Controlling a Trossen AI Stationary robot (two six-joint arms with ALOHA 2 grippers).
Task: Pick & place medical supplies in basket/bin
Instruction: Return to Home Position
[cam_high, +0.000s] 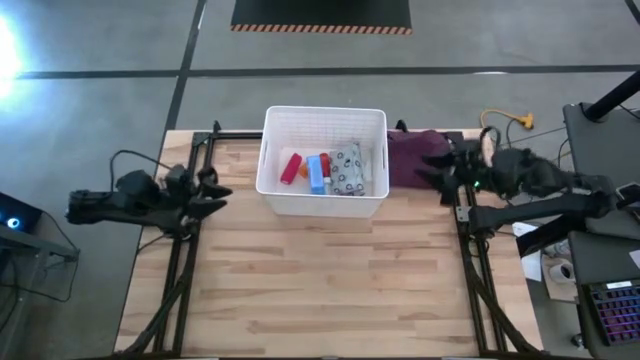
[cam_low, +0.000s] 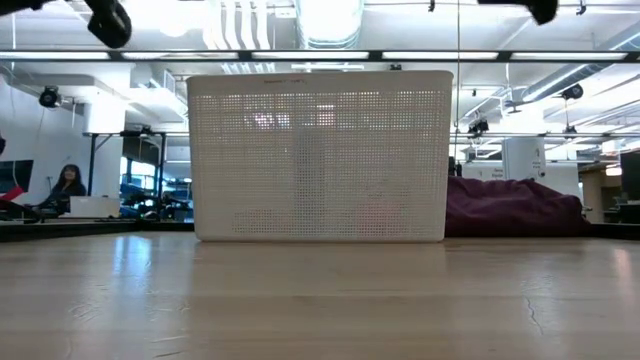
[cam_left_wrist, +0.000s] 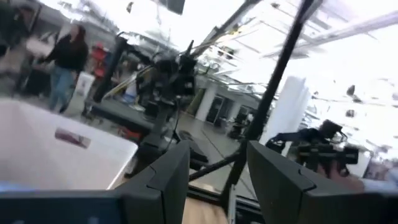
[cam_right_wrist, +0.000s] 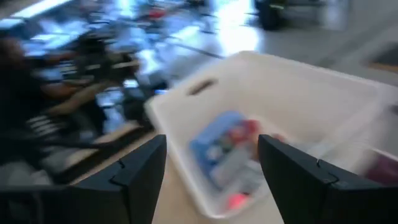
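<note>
Both arms are off the load, and the step in hand reads as retract to home.

- White perforated plastic basket (cam_high: 325, 111) sits centre-far on the wooden table (cam_high: 320, 290), long axis left-right.
- Inside it: red tube (cam_high: 291, 168) at left, blue-white first-aid box (cam_high: 316, 172) in the middle, grey patterned pouch (cam_high: 346, 168) at right. There are smaller orange/red bits between them that I can't name. In the low view the lattice wall hides the contents.
- Left gripper (cam_high: 212, 192) is just left of the basket's near-left corner, above the table edge. Its fingers are apart with nothing between them, as the left wrist view confirms (cam_left_wrist: 217, 149).
- Right gripper (cam_high: 432, 165) is just right of the basket, over the purple cloth bundle (cam_high: 410, 155). Its fingers are spread wide and hold nothing (cam_right_wrist: 211, 142).
- I see no supplies lying outside the basket in the high view, so the task looks essentially done.

Key geometry: the basket lies between the two grippers, right of the left one and left of the right one. Each arm's clear path is outward, away from the basket wall. The right gripper looks slightly nearer to the basket. It also hangs over the cloth, which is a snag risk if it drops before pulling back.
</note>
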